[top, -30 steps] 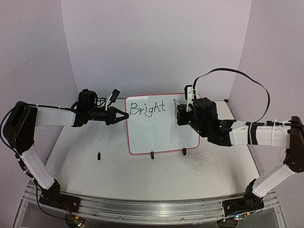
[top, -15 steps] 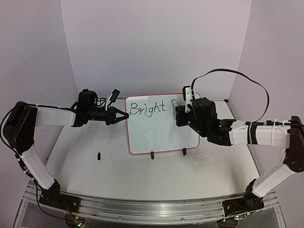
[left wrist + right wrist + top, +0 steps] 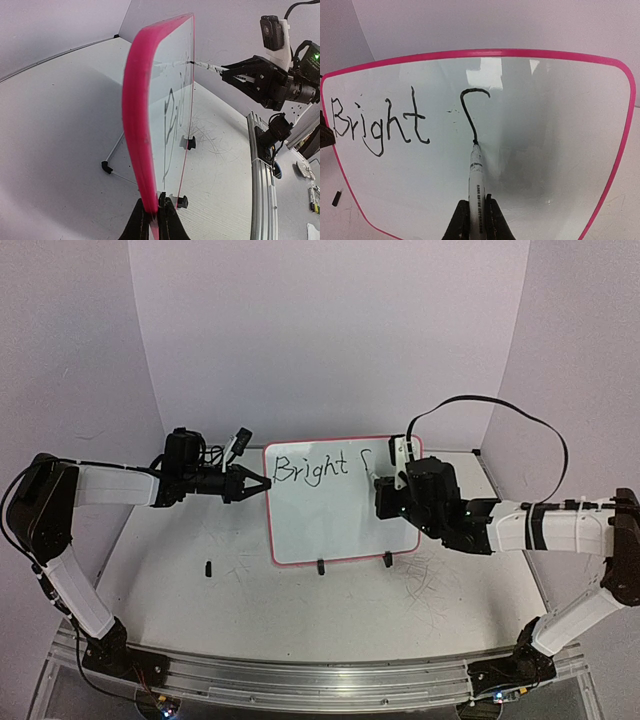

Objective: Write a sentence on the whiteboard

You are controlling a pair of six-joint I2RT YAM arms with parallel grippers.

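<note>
The whiteboard stands upright on two black clip feet, pink-red frame around it. On it is the black word "Bright" and a hooked stroke to its right; both show in the right wrist view, the word and the stroke. My left gripper is shut on the board's left edge. My right gripper is shut on a white marker whose black tip touches the board at the stroke's lower end. The marker also shows in the left wrist view.
A small black cap-like piece lies on the table left of the board. Faint scribble marks cover the table surface near the board's right foot. Walls enclose the back and sides.
</note>
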